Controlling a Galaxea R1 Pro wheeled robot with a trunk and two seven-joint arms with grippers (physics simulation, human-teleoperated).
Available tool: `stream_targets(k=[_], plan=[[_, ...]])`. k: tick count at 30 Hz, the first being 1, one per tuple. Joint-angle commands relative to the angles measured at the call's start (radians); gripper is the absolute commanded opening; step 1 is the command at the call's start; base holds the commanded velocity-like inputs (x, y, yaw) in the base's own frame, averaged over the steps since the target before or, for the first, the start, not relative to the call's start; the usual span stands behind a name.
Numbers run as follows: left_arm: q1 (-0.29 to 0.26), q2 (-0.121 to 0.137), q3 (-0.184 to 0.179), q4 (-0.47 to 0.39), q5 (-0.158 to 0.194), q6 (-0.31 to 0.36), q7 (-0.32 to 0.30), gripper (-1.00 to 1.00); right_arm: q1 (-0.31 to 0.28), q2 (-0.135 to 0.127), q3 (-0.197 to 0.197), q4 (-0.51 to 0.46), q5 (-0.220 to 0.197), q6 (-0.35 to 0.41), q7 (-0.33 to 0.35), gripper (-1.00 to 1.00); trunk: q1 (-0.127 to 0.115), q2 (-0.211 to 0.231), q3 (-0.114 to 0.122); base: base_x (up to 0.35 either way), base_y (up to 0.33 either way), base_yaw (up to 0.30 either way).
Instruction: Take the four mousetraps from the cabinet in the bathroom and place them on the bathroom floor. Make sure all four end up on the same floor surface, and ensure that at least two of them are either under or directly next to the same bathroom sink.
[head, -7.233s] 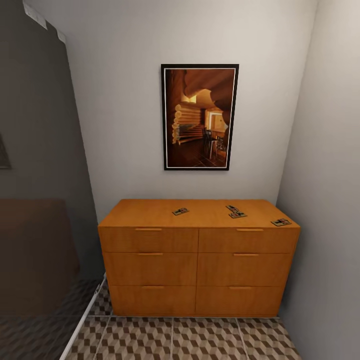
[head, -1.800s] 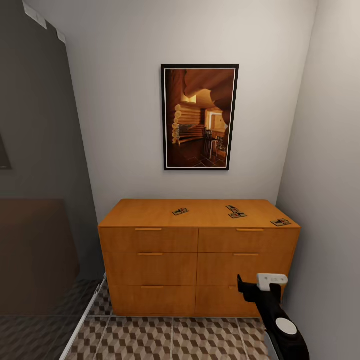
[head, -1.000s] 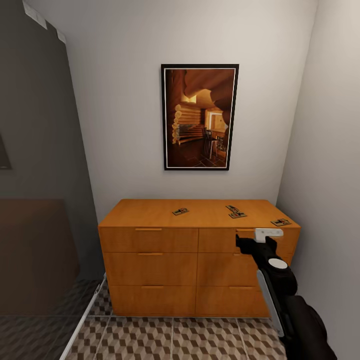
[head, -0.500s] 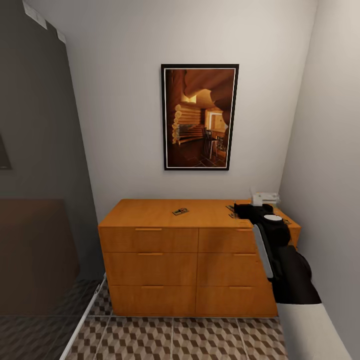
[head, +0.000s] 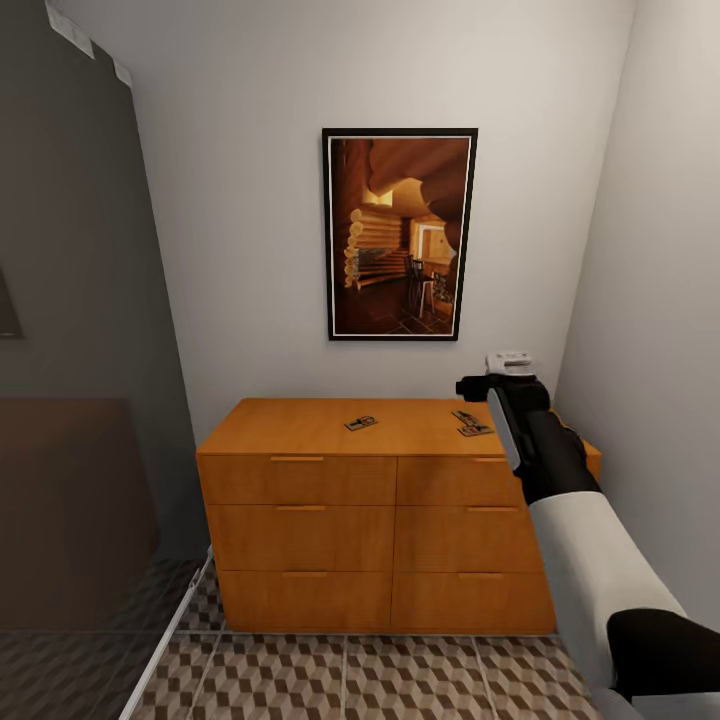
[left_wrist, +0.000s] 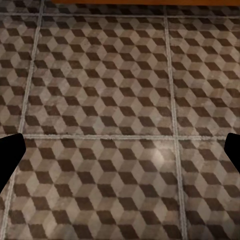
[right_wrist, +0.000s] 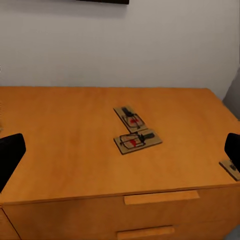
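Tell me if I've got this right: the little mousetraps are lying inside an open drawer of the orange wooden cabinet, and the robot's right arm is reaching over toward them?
Not quite. The mousetraps lie on top of the cabinet, not in a drawer; all six drawers look shut in the head view. The right wrist view shows two of them one in front of the other on the wooden top. The right gripper is indeed reaching over that top.

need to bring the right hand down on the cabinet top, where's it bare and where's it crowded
Bare: the cabinet top's left end, left of the lone mousetrap, and the stretch between it and the touching pair. Crowded: the right end, where the right gripper hovers, open, near that pair.
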Motion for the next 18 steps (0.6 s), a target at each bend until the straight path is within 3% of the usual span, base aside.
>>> stream_targets(k=[1,6,8,13,18], plan=[[0.0,0.0,0.0,-0.001,0.0,-0.002,0.001,1.0,-0.011,0.0,0.001,0.013,0.004,0.005,0.006,1.0,0.0,-0.001,-0.001,0.0,0.0,0.0],[0.0,0.0,-0.001,-0.001,-0.001,-0.003,0.001,1.0,-0.038,-0.002,0.002,0.047,0.003,0.005,0.081,1.0,0.0,-0.001,-0.001,0.0,0.0,0.0],[0.0,0.0,-0.001,-0.001,-0.002,-0.003,0.001,1.0,-0.044,-0.008,0.002,0.055,0.005,0.005,0.142,1.0,0.0,-0.001,-0.001,0.0,0.0,0.0],[0.0,0.0,-0.001,-0.001,-0.002,-0.003,0.001,1.0,-0.049,-0.033,0.003,0.06,0.007,0.005,0.22,1.0,0.0,-0.001,-0.001,0.0,0.0,0.0],[0.0,0.0,-0.001,-0.001,-0.002,-0.003,0.001,1.0,-0.05,-0.063,0.002,0.062,0.007,0.005,0.254,1.0,0.0,-0.001,-0.001,0.0,0.0,0.0]])
